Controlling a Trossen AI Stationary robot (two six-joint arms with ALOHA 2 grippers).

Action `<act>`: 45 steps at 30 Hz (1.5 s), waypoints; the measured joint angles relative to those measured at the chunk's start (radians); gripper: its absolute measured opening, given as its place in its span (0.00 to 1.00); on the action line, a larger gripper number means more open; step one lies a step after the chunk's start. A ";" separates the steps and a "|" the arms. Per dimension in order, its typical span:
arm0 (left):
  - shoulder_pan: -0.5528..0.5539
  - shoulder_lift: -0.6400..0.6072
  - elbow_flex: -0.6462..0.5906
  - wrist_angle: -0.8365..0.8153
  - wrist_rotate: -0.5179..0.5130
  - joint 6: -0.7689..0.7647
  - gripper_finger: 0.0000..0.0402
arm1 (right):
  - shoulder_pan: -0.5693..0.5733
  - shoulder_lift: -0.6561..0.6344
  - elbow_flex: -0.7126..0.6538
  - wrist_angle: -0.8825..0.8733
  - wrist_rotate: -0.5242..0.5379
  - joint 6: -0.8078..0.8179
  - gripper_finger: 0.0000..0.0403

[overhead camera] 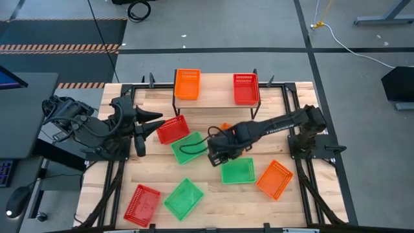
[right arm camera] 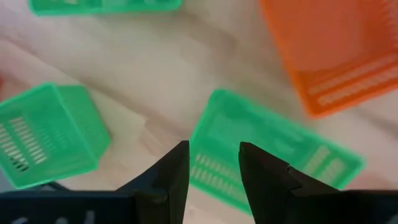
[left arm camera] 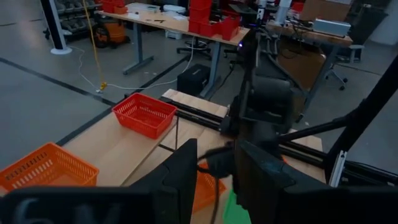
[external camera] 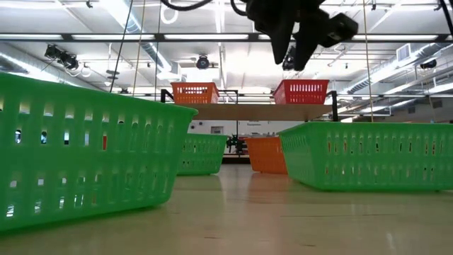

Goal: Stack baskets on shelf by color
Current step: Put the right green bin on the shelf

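At the far edge of the worktop, mid-width: the shelf. On its top, a left-end basket and a right-end basket, well apart.

Just before the shelf's left half, down on the worktop: a front basket, touching a middle basket nearer still. Under the right arm, a half-hidden basket.

Right of centre: an inner basket, with an outer basket just beside it on the right.

Along the near edge: a corner basket at the left, a near basket beside it.

Left claw just left of the front basket. Right claw above the worktop, between the middle and inner baskets.
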 joint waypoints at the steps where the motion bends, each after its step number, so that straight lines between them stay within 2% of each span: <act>1: 0.000 0.000 0.000 0.000 0.000 0.000 0.29 | 0.010 0.000 -0.010 0.021 0.000 0.025 0.37; 9: -0.002 0.000 0.000 0.000 0.010 0.001 0.29 | 0.091 0.001 -0.137 0.213 0.000 0.230 0.47; 16: -0.002 0.000 0.000 -0.009 0.054 0.000 0.29 | 0.110 0.002 -0.252 0.462 0.030 0.310 0.51; 25: -0.002 0.000 0.000 -0.014 0.080 -0.028 0.29 | 0.100 0.002 -0.330 0.465 0.036 0.330 0.50; 38: -0.002 0.000 0.000 -0.014 0.079 -0.044 0.29 | 0.089 0.002 -0.448 0.604 0.048 0.318 0.50; 45: -0.002 0.000 0.000 -0.014 0.076 -0.075 0.29 | 0.089 0.002 -0.500 0.613 0.037 0.306 0.50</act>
